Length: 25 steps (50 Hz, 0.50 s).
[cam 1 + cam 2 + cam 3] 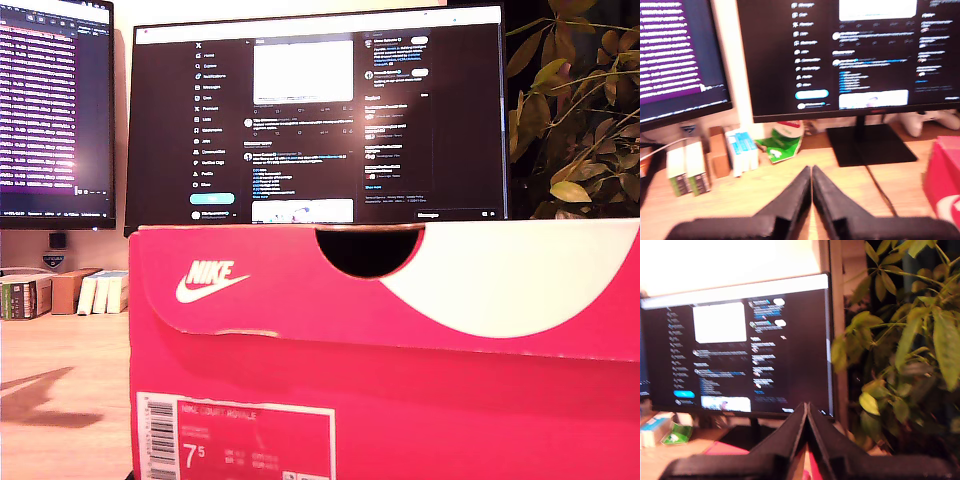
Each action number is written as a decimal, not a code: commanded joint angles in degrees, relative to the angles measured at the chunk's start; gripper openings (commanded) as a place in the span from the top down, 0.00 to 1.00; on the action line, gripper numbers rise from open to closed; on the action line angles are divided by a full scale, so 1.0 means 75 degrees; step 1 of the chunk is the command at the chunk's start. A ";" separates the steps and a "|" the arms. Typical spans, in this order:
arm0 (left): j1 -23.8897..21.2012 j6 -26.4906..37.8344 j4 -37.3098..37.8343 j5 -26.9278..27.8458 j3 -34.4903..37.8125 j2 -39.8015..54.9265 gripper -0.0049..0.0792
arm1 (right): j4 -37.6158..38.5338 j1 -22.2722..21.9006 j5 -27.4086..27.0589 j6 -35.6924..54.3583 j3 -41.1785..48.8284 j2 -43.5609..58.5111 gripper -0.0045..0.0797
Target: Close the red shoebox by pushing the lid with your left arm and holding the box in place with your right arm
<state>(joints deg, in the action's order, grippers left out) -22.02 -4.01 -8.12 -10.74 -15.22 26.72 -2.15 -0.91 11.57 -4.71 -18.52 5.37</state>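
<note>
Exterior view: red cardboard shoebox with white swoosh logo and size label [400, 330] fills the lower frame, very close to the lens, standing on a light wooden desk [60, 390]. Its lid appears to sit over the base, with the half-round finger notch at the top edge. A seam line runs along the near face; whether the lid is fully seated I cannot tell from this angle. Neither arm shows in this view.

First wrist view: my first gripper [811, 182] has its black jaws pressed together, nothing between them. It hangs over bare desk, pointed at the wide black monitor [850, 55] and its stand. Only a red corner of the shoebox shows at the frame edge, apart from the jaws. No contact.

Second wrist view: my second gripper [806, 420] is likewise closed up and empty. A strip of red box surface lies just below and beyond the tips; touching or hovering, cannot tell. Leafy green potted plant [900, 355] stands beyond it.

Progress, as judged: lid looks down or nearly down, but neither the pushing contact nor a holding contact is visible. Remaining: confirm the lid's seating, steady the box with one arm, press the lid home with the other if any gap is left.
</note>
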 commanded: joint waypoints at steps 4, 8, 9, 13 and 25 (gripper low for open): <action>-0.0015 -0.0003 -0.0146 -0.0099 0.0256 -0.0143 0.96 | 0.0361 0.0370 -0.0423 -0.0128 0.0667 -0.0052 0.96; -0.0015 -0.0006 -0.0175 -0.0102 0.0373 -0.0297 0.96 | 0.0510 0.0586 -0.0694 -0.0087 0.0968 -0.0163 0.96; -0.0015 -0.0006 -0.0181 -0.0105 0.0393 -0.0338 0.96 | 0.0545 0.0638 -0.0726 -0.0087 0.1040 -0.0201 0.96; -0.0015 -0.0006 -0.0181 -0.0108 0.0498 -0.0615 0.96 | 0.0726 0.0810 -0.1020 0.0055 0.1271 -0.0408 0.96; -0.0015 -0.0003 -0.0122 -0.0119 0.1055 -0.1524 0.96 | 0.0606 0.0935 -0.1055 0.0527 0.1434 -0.0702 0.96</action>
<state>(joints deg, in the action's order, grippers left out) -22.00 -4.01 -8.84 -11.64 -10.07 15.97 2.11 5.80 3.84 -1.48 -8.64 0.47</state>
